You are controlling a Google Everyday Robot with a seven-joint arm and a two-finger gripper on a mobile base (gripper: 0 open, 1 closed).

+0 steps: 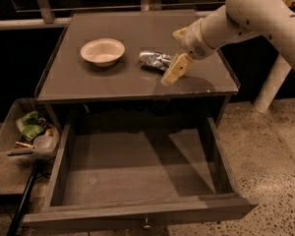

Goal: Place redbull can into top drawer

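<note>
Hovering over the desk (88,85), our gripper (170,56) has its jaws spread, the redbull can (153,60) just beside them, the top drawer (137,167) open below them.

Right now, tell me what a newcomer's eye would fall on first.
The pale robot arm reaches in from the upper right, its gripper just beside the redbull can, which lies on its side on the cabinet top. Below, the top drawer stands pulled wide open. A cream-white bowl sits left of the can.
</note>
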